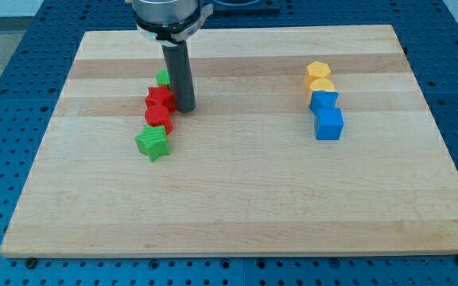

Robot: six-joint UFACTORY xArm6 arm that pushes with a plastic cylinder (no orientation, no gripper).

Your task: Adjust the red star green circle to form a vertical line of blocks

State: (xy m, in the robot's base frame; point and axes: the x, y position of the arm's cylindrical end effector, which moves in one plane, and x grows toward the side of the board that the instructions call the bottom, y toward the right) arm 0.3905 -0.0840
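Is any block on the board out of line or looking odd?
Yes: the green star sits left of the red blocks, so the column slants. The green circle is half hidden behind my tip. Nothing looks damaged.

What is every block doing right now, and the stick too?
my tip: down on the board, right beside the upper red block.
green circle: mostly hidden behind the rod.
upper red block: touching the lower red block.
green star: bottom of that column.
yellow blocks: stacked in line above blue blocks.
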